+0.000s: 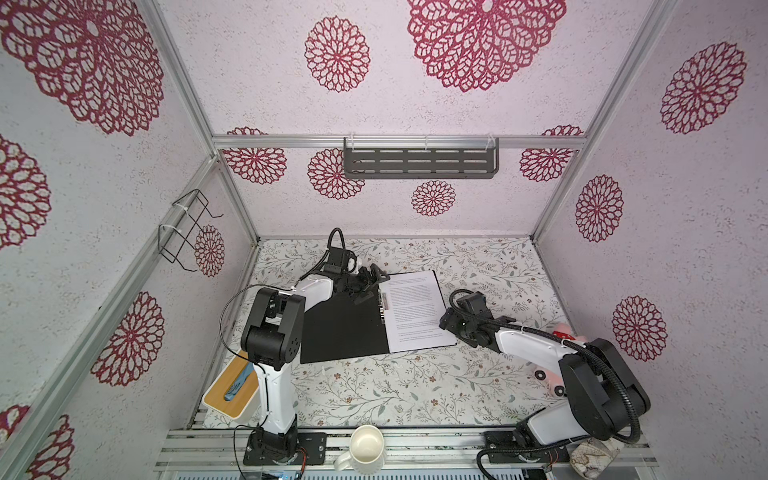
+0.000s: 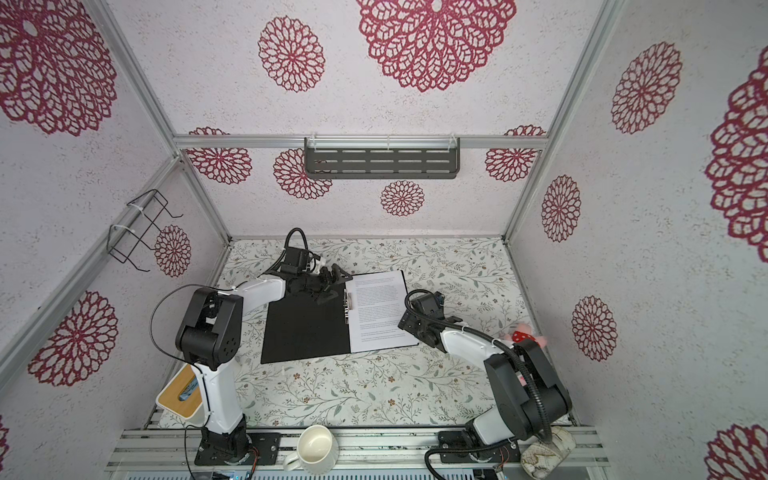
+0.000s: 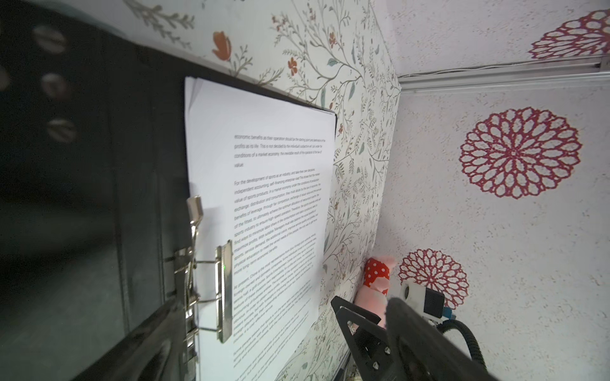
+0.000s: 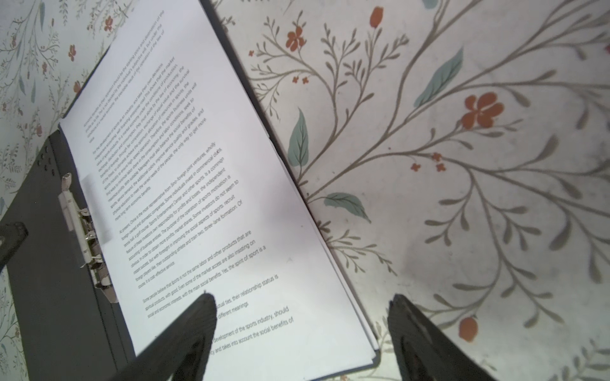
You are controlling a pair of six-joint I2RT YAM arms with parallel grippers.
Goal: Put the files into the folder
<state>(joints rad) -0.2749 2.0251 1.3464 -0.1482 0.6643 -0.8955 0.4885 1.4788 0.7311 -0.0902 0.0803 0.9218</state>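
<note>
White printed files [image 1: 417, 309] lie stacked on the right half of the open folder [image 1: 345, 328], whose black inside faces up on the floral tablecloth [image 1: 415, 386]; its metal clip [image 1: 383, 305] sits at the spine along the sheets' inner edge. The right gripper [image 4: 302, 303] has its jaws spread wide and empty, one finger above the page and one past the folder's edge. The left gripper [image 1: 368, 286], equally wide and empty, hovers over the spine's far end.
</note>
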